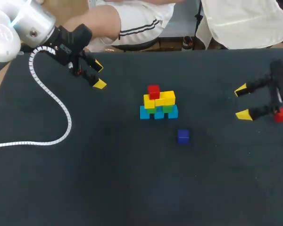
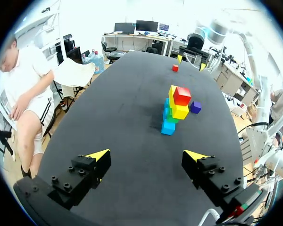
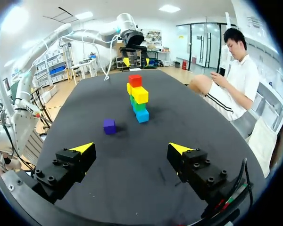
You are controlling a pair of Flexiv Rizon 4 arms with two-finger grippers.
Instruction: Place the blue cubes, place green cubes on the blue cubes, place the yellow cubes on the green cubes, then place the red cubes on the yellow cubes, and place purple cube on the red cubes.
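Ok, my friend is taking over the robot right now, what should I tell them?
Left fingers: open, empty, far left of the table.
Right fingers: open, empty, at the right.
Done: blue cubes, green cubes and yellow cubes stacked mid-table, one red cube on top.
Left to do: the second red cube, lying by the right arm's wrist, goes up too; then the purple cube, alone near the stack.

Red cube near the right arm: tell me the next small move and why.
Probably bring the right end effector over the loose red cube and close on it. The stacked red cube sits alone on the yellow cubes, this end effector is open and empty, and the purple cube goes on last.
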